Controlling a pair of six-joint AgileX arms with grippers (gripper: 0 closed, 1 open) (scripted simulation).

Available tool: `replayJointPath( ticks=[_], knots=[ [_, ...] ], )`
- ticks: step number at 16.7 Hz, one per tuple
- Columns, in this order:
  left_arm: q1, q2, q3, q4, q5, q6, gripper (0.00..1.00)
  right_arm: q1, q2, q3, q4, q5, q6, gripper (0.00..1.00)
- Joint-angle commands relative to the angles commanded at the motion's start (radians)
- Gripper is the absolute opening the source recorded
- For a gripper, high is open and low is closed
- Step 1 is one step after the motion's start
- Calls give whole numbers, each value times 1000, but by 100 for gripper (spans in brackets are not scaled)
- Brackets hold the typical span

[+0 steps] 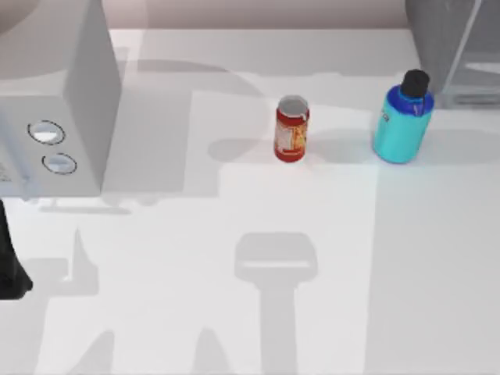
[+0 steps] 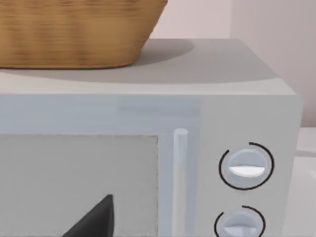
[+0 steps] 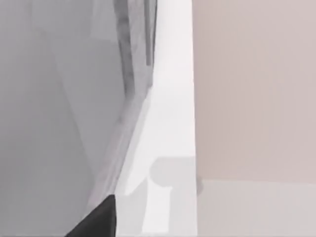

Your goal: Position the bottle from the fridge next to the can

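Observation:
The cyan bottle [image 1: 401,121] with its black cap stands upright on the white table, right of the red can [image 1: 291,130], with a clear gap between them. The bottle is just in front of the grey fridge [image 1: 449,39] at the back right corner. Nothing is holding the bottle or the can. My left arm [image 1: 9,262] is parked at the table's left edge, and a dark part of my left gripper [image 2: 94,222] faces the grey box. A dark part of my right gripper [image 3: 96,222] shows beside the fridge's grey wall [image 3: 59,123].
A grey box with two round dials [image 1: 55,94] stands at the back left, its dials [image 2: 246,168] close to the left wrist camera. A wicker basket [image 2: 74,29] sits on top of it. The white table [image 1: 273,312] stretches across the front.

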Motion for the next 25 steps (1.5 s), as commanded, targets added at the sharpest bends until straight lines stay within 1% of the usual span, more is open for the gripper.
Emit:
replayJointPath(
  ticks=[4, 6, 8, 11, 13, 16, 19, 21, 25],
  knots=[
    [0, 0, 0, 0, 0, 0, 100, 2, -17, -8, 16, 9, 9, 100],
    [0, 0, 0, 0, 0, 0, 100, 56, -39, -20, 61, 59, 59, 100],
    [0, 0, 0, 0, 0, 0, 100, 129, -51, -59, 97, 147, 142, 100],
    [0, 0, 0, 0, 0, 0, 100, 296, -73, -132, 141, 285, 257, 100],
    [0, 0, 0, 0, 0, 0, 100, 458, -94, -162, 175, 371, 317, 100],
    [0, 0, 0, 0, 0, 0, 100, 698, -111, -223, 222, 537, 448, 100],
    [0, 0, 0, 0, 0, 0, 100, 845, -163, -288, 300, 674, 577, 100],
    [0, 0, 0, 0, 0, 0, 100, 894, -205, -309, 350, 716, 619, 100],
    [0, 0, 0, 0, 0, 0, 100, 905, -217, -311, 362, 723, 630, 100]
  ],
)
